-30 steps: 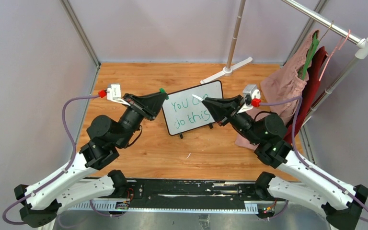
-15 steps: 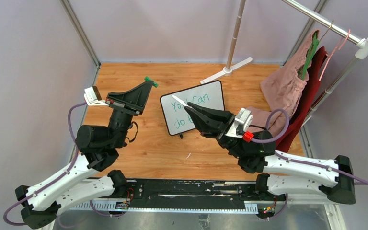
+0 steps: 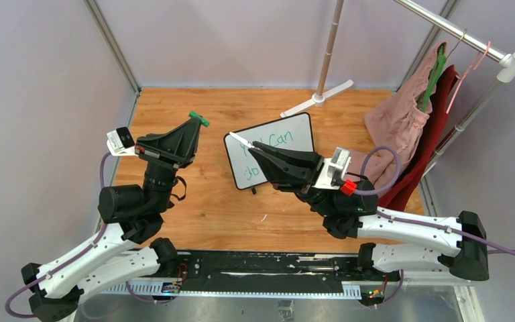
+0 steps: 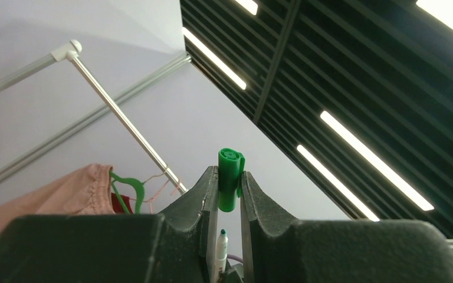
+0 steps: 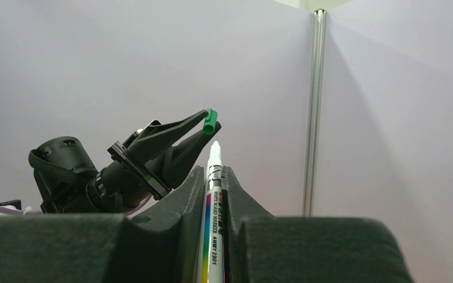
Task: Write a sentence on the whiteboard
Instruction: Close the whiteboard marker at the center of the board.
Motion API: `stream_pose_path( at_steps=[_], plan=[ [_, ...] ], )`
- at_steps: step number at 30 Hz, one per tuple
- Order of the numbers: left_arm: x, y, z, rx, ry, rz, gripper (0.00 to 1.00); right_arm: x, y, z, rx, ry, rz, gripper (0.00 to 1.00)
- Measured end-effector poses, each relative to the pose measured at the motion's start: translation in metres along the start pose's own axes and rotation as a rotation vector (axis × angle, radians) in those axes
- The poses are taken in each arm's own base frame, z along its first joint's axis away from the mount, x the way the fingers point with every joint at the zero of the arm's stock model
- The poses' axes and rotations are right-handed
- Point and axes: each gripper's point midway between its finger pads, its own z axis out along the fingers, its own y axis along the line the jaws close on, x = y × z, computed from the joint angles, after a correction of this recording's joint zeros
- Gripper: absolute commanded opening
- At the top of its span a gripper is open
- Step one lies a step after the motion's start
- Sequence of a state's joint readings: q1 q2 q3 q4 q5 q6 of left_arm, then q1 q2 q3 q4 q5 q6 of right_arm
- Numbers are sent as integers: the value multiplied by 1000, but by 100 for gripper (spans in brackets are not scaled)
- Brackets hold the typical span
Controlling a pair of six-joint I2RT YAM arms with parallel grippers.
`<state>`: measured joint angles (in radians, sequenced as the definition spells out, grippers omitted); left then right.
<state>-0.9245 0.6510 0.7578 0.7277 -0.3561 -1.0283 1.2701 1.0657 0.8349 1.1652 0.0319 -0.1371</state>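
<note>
Sentence (image 3: 276, 139) looks done to me. The whiteboard (image 3: 300, 126) stands on the worktop (image 3: 228, 215), and my right arm hides part of it. My right claw (image 3: 253, 145) is pinched tight on the marker (image 5: 213, 230) over the board's left edge, with the marker's long axis pointing left, away from the board. My left claw (image 3: 196, 123), out past the board's left side, is squeezing the green cap (image 4: 230, 177). Tip and cap are near but apart, so I'm guessing capping is next.
</note>
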Motion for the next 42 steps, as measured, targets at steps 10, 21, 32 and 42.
stream_pose_path(
  at_steps=[10, 21, 32, 42],
  plan=[
    [-1, -10, -5, 37, 14, -24, 0, 5, 10, 13, -43, 7, 18, 0],
    [0, -12, -7, 44, 23, -25, 0, 7, 17, 20, -63, 15, 28, 0],
    [10, -8, -6, 44, 62, -28, 0, 12, 20, 22, -69, 33, 30, 0],
    [14, -6, -5, 43, 76, -31, 0, 12, 20, 22, -69, 33, 30, 0]
  ],
)
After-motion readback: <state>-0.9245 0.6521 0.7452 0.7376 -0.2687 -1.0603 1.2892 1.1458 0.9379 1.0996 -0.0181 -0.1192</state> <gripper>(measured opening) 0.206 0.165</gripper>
